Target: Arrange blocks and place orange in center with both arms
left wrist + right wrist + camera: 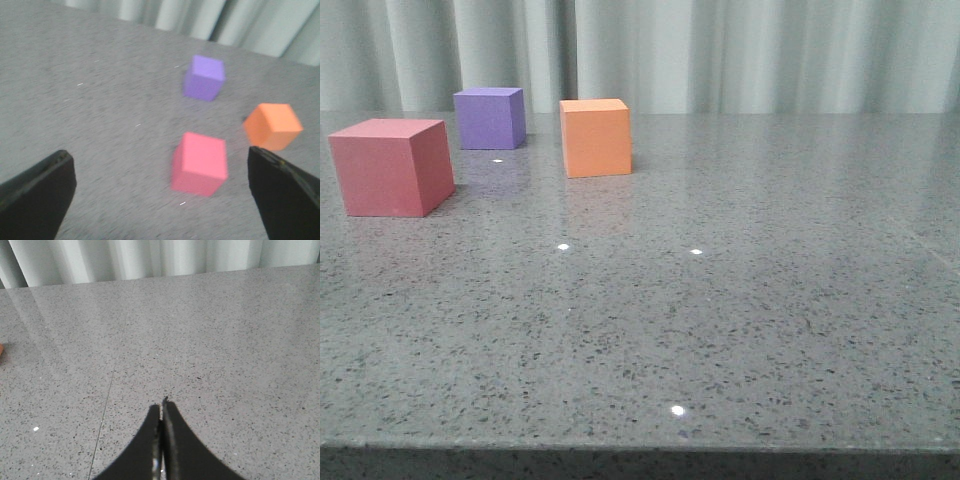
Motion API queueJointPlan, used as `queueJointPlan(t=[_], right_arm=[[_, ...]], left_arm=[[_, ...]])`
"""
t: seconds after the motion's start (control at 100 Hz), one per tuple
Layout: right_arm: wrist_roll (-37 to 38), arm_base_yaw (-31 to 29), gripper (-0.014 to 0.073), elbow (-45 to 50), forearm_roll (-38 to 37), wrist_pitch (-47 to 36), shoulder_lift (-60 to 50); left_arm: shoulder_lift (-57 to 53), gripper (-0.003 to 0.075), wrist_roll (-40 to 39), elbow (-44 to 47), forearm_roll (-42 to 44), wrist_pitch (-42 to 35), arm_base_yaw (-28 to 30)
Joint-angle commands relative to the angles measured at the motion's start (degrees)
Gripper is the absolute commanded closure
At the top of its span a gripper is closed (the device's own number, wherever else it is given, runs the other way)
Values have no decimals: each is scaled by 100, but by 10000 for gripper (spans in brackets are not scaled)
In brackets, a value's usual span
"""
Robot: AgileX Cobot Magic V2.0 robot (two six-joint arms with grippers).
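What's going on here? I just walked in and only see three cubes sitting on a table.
Nothing is being held right now. The red-pink cube, purple cube and orange cube stand apart from one another on the left part of the grey speckled table, none of them touching. The left end effector is open and hangs above the table, with the red-pink cube between its fingers in the left wrist view. The right end effector is shut over bare table.
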Motion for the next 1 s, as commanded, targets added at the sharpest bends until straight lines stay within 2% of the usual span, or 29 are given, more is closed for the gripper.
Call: queueJointPlan(t=[0.0, 0.17, 0.26, 0.5, 0.65, 0.79, 0.99], right_arm=[[-63, -30, 662, -149, -100, -434, 14], [-63, -30, 662, -149, -100, -434, 14], [-63, -30, 662, -149, -100, -434, 14], [-63, -30, 662, -149, -100, -434, 14], [-63, -30, 662, -149, -100, -434, 14], [-63, -30, 662, -149, -100, -434, 14], [-63, -30, 662, -149, -100, -434, 14]], left_arm=[[411, 92, -8, -614, -308, -507, -310], [1516, 122, -298, -1557, -282, -629, -1117], [2170, 122, -740, -1982, 110, -629, -1594], [3738, 122, -3310, -3011, 2736, -562, -3122], [4637, 122, -4535, -3741, 4234, 113, -3879], [5378, 122, -5023, -4392, 4857, 799, -4255], [5883, 122, -5219, -4734, 4911, 893, -4352]])
